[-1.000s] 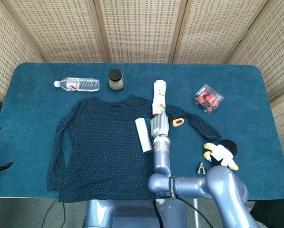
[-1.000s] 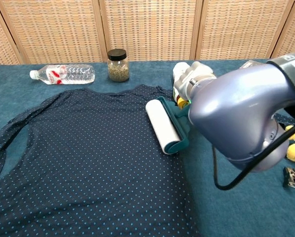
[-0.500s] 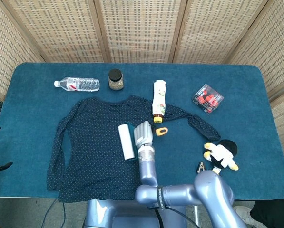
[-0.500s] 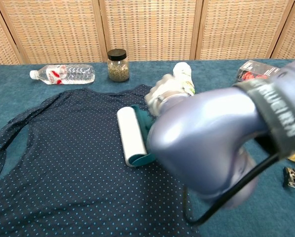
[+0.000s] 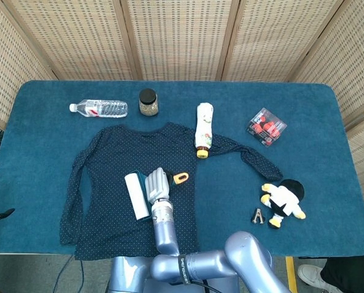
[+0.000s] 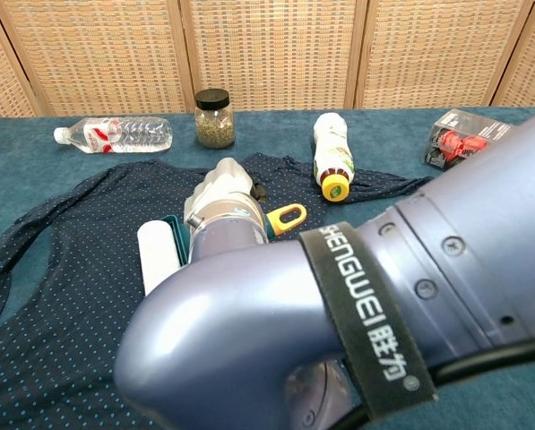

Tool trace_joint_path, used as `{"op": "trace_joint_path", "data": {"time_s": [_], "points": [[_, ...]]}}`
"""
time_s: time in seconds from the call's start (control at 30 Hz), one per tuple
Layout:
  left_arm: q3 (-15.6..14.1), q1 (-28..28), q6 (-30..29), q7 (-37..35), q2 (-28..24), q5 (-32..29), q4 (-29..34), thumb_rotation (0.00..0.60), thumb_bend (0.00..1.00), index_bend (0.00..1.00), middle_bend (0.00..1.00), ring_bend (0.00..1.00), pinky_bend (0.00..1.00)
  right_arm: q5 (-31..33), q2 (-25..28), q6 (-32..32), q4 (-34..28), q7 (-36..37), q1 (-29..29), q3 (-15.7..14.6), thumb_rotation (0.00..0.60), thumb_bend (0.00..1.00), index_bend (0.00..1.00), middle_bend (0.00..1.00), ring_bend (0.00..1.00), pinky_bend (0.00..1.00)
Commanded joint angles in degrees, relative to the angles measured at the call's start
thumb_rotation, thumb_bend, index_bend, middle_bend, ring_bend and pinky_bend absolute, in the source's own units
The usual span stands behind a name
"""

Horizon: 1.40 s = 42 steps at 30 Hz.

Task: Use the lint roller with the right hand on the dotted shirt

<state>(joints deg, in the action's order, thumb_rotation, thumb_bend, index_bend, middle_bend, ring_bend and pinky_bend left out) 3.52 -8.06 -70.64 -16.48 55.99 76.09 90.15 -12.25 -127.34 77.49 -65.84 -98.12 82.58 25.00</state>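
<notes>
Our right robot hand [image 5: 158, 185] has carried the white lint roller with its teal frame and orange handle loop [image 5: 136, 195] leftward, from the navy blue-dotted shirt [image 5: 102, 183]'s right side to its middle. Fingers wrapped round the handle, we hold the roller flat on the fabric, forearm stretched away from us.

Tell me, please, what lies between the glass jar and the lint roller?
In the head view, only the dotted shirt lies between the jar and the lint roller, past a narrow strip of bare blue table cover below the jar.
</notes>
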Motion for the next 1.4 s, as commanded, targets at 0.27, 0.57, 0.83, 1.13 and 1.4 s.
{"op": "trace_joint_path", "data": {"time_s": [0.27, 0.57, 0.83, 1.13, 1.4], "points": [[-0.09, 0.00, -0.14, 0.60, 0.22, 0.17, 0.00, 0.600, 0.00, 0.00, 0.00, 0.00, 0.00, -1.59, 4.42, 0.44, -0.49, -0.32, -6.51, -3.98, 0.600, 0.83, 0.72, 1.00, 1.00, 1.00], [-0.13, 0.18, -1.03, 2.77, 0.38, 0.20, 1.41, 0.600, 0.00, 0.00, 0.00, 0.00, 0.00, -2.42, 10.63, 0.97, -3.31, 0.81, -12.86, -6.93, 0.600, 0.83, 0.72, 1.00, 1.00, 1.00], [-0.26, 0.38, -1.75, 3.91, 0.45, 0.50, 2.16, 0.600, 0.00, 0.00, 0.00, 0.00, 0.00, -3.20, 13.05, 0.92, -6.31, 3.37, -15.72, -6.53, 0.600, 0.64, 0.59, 1.00, 1.00, 1.00], [-0.52, 1.00, -3.04, 2.26, -0.09, 1.85, 2.19, 0.600, 0.00, 0.00, 0.00, 0.00, 0.00, -6.88, 17.93, 3.96, -16.59, 9.11, -19.12, -5.79, 0.600, 0.00, 0.00, 1.00, 1.00, 1.00], [-1.37, 2.42, -6.37, -0.07, -0.97, 5.30, 2.47, 0.600, 0.00, 0.00, 0.00, 0.00, 0.00, -30.82, 34.37, 5.48, -34.03, 35.46, -31.57, -13.31, 0.600, 0.00, 0.00, 0.80, 0.92, 0.91]]}}
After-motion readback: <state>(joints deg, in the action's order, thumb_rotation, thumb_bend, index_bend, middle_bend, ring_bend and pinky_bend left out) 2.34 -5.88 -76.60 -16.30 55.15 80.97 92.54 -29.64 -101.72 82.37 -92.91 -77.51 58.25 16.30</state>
